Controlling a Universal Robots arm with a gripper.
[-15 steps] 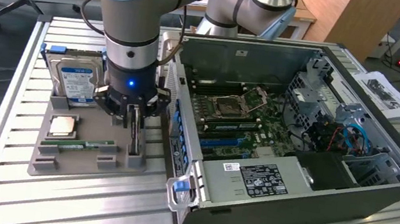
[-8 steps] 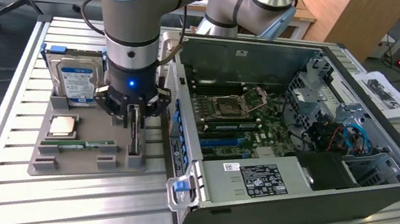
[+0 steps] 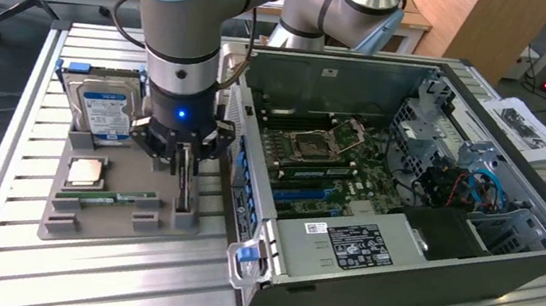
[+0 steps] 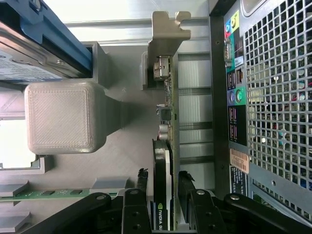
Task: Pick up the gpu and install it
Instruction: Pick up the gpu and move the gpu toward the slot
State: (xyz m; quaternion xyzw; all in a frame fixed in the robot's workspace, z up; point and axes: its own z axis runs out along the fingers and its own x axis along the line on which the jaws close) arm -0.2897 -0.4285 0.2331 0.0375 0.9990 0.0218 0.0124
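The gpu (image 3: 184,182) stands on edge in a slot at the right side of the grey parts tray (image 3: 124,222), just beside the open computer case (image 3: 409,180). My gripper (image 3: 186,158) reaches straight down over it, one finger on each side of the card. In the wrist view the gpu (image 4: 165,122) is seen edge-on, with its silver end bracket (image 4: 165,46) at the far end and its black face toward the tray. The gripper (image 4: 163,197) is still open around the card's near end, which still sits in the tray.
On the tray stand a silver hard drive with a blue label (image 3: 108,110), a CPU (image 3: 86,172) and a narrow green RAM stick (image 3: 119,199). The case's motherboard (image 3: 314,167) lies exposed. The case's rear panel (image 4: 273,97) is close beside the card.
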